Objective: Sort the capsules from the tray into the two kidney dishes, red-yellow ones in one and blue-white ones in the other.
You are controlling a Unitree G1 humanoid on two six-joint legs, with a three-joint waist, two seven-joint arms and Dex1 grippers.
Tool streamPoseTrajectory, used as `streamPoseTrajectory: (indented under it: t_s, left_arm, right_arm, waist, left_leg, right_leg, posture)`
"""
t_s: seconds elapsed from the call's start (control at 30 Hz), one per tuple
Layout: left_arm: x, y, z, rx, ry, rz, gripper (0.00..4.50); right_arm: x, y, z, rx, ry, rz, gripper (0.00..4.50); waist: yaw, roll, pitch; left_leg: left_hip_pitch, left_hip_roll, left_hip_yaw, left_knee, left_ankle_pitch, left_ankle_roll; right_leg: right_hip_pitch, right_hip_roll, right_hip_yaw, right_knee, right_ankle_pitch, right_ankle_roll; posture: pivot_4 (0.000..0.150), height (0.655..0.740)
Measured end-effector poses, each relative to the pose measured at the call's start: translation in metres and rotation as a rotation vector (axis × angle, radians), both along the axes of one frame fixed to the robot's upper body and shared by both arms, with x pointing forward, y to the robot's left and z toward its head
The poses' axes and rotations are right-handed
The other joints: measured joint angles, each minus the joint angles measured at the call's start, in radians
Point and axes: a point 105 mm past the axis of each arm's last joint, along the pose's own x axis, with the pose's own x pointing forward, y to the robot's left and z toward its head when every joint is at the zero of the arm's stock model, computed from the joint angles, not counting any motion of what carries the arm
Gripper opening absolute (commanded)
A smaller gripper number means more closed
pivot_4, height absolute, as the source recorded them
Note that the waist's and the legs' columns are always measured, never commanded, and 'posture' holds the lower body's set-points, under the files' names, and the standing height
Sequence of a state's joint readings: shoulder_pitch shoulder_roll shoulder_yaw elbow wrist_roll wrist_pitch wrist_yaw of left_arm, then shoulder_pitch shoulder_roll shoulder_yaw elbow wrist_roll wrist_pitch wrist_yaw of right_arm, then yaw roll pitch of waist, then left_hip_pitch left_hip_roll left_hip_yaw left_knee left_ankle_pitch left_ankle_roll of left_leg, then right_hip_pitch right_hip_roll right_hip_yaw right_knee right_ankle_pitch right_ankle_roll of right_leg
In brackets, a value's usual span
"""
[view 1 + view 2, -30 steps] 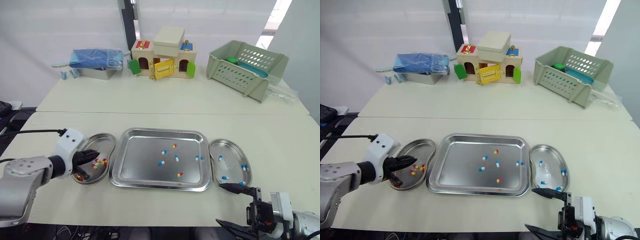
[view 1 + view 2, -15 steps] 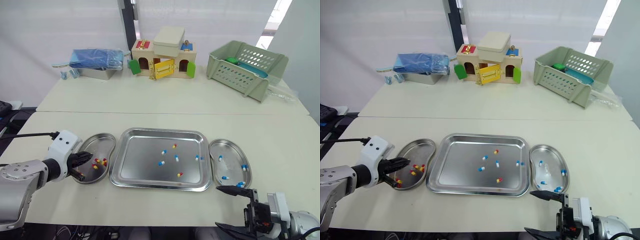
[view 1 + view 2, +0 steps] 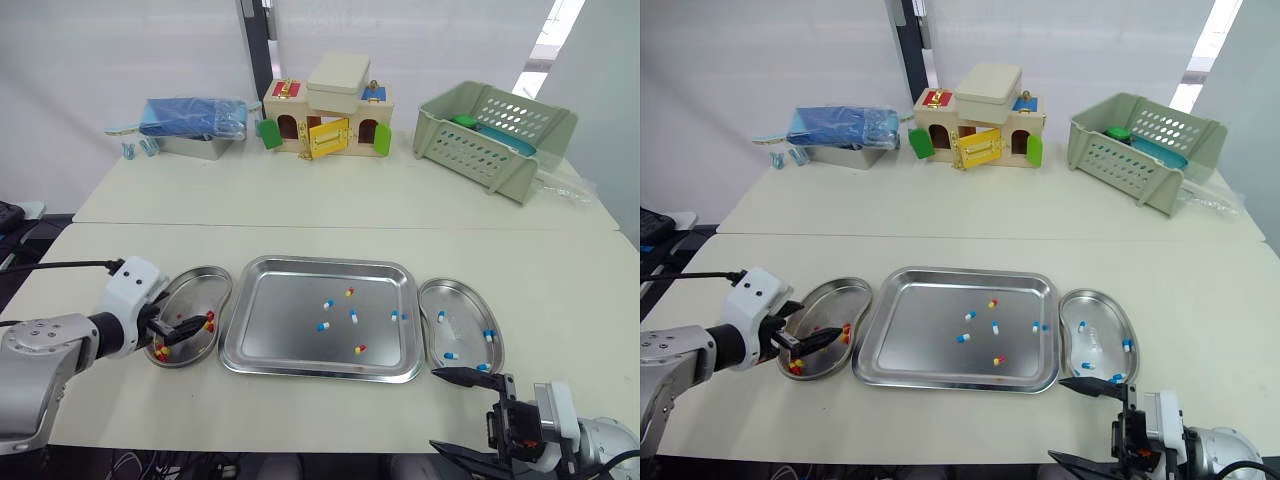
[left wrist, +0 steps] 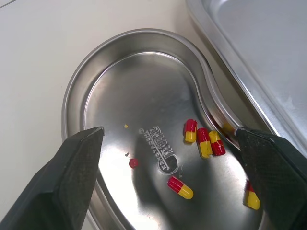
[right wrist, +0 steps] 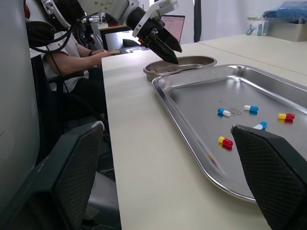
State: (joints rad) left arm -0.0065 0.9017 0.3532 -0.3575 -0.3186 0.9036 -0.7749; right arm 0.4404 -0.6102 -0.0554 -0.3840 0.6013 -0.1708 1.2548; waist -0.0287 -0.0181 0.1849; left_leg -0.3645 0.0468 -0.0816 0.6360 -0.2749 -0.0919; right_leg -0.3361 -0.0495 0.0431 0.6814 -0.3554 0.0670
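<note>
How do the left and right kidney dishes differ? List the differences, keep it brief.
Contents: the left kidney dish holds red-yellow capsules; the right kidney dish holds blue-white capsules.
Gripper: the open left gripper hangs over the left kidney dish; the open right gripper sits short of the right kidney dish, not over it.
Shared: both are shiny metal, flanking the tray.
</note>
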Motion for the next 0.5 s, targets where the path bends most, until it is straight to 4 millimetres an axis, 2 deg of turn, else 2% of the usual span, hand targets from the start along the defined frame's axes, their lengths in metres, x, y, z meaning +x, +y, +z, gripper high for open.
streamPoseTrajectory:
  t_s: [0.33, 0.5]
  left_arm:
    - [0.002, -0.001, -0.001, 0.000, -0.002, -0.014, 4.46]
    - [-0.001, 0.002, 0.006, -0.018, -0.033, -0.062, 4.46]
  right_arm:
    - [0.003, -0.002, 0.002, -0.004, 0.006, -0.023, 4.50]
    - [0.009, -0.015, 0.018, -0.002, 0.019, -0.105, 4.50]
  waist:
    - [0.000, 0.000, 0.000]
    - [0.000, 0.000, 0.000]
  left_leg:
    - [0.000, 0.000, 0.000, 0.000, 0.000, 0.000]
    - [0.000, 0.000, 0.000, 0.000, 0.000, 0.000]
  right_leg:
    - [0.000, 0.000, 0.000, 0.000, 0.000, 0.000]
    - [0.000, 0.000, 0.000, 0.000, 0.000, 0.000]
  posture:
    - [0.150, 0.7400]
    - [0.150, 0.7400]
